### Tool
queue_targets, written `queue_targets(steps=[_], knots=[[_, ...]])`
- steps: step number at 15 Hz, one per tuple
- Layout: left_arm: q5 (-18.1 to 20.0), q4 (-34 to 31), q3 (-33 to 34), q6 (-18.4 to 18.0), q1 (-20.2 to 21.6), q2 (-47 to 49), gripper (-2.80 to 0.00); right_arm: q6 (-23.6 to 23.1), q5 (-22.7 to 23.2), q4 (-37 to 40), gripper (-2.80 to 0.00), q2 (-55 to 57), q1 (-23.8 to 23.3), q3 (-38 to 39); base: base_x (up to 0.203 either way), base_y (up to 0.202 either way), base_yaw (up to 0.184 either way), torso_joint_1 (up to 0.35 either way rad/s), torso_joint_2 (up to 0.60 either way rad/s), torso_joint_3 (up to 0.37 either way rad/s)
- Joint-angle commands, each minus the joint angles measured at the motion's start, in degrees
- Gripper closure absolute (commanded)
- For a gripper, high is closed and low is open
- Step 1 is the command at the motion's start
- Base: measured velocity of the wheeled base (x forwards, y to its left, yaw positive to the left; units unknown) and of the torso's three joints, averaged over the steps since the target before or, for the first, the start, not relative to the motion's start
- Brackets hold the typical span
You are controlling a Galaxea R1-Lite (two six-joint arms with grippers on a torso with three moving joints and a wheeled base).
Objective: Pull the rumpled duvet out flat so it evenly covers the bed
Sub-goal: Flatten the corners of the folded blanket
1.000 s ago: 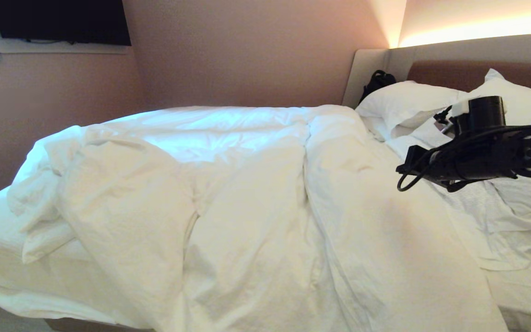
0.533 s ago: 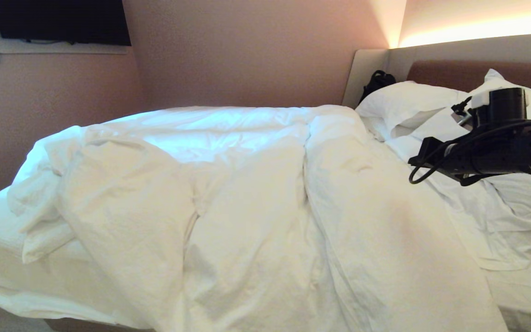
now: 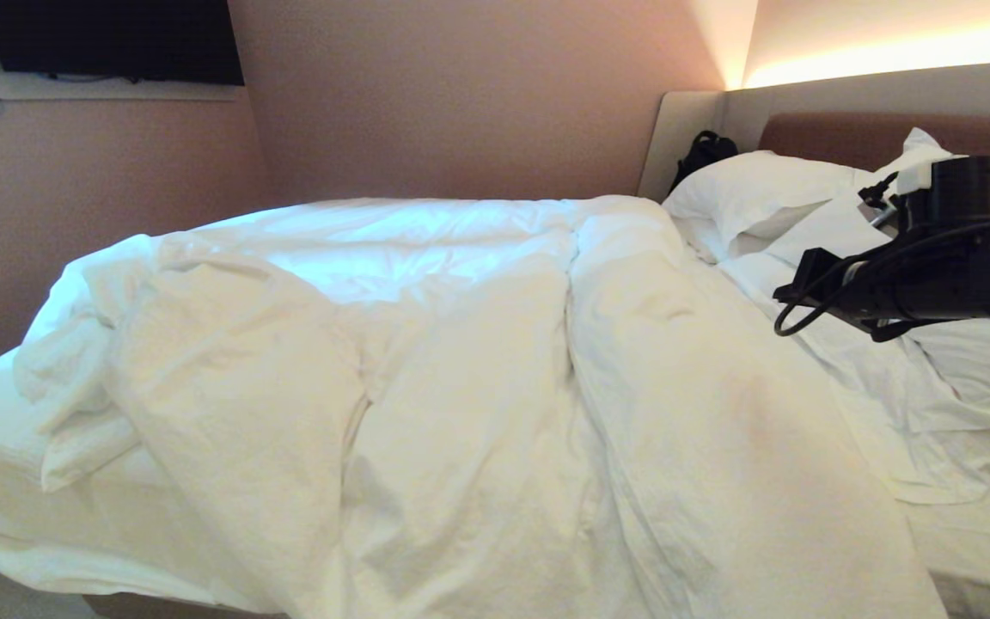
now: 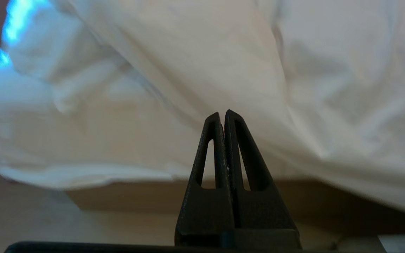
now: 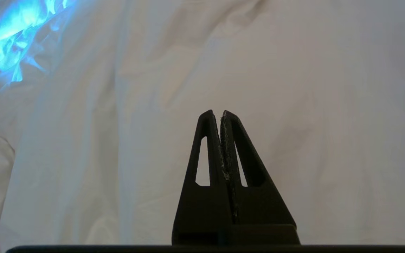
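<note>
The white duvet [image 3: 461, 378] lies rumpled in thick folds across the bed, bunched toward the left end and hanging over the near edge. At the right it leaves bare the bed's wrinkled sheet [image 3: 976, 516]. The brown headboard [image 3: 839, 137] stands at the far right. My right arm [image 3: 916, 275] hovers above the sheet and pillows, off the duvet's right edge. In its wrist view the right gripper [image 5: 220, 113] is shut and empty over white cloth [image 5: 294, 88]. My left gripper [image 4: 222, 113] is shut and empty, low beside the overhanging duvet [image 4: 188, 70] and the tan bed base [image 4: 128, 196].
Two white pillows [image 3: 761, 185] lean on the headboard behind my right arm. A black bag [image 3: 703, 153] sits in the corner by the beige panel. A dark screen [image 3: 117, 39] hangs on the pink wall behind the bed. Floor [image 4: 47, 225] shows below the base.
My right arm has drawn back to the right and slightly up, away from the duvet toward the pillows. The duvet has not moved.
</note>
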State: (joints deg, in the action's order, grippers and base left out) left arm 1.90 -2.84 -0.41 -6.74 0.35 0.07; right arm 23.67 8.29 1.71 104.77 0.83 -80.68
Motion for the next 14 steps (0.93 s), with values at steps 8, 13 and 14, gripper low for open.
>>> queue_targets(steps=[8,13,14], knots=[[-0.32,-0.24,-0.29,0.33,0.03,0.10,0.00,-0.21,3.40,-0.65,0.00,-0.13,-2.90,0.17,0.000,0.000,0.000,0.000,0.00,0.000],[-0.32,-0.24,-0.29,0.33,0.00,0.05,0.00,-0.08,11.60,-0.63,0.00,0.96,-7.91,-0.61,0.000,0.000,0.000,0.000,0.00,0.000],[-0.32,-0.24,-0.29,0.33,0.00,0.06,0.00,-0.18,12.80,-0.63,0.00,2.26,-9.20,-1.50,0.000,0.000,0.000,0.000,0.00,0.000]])
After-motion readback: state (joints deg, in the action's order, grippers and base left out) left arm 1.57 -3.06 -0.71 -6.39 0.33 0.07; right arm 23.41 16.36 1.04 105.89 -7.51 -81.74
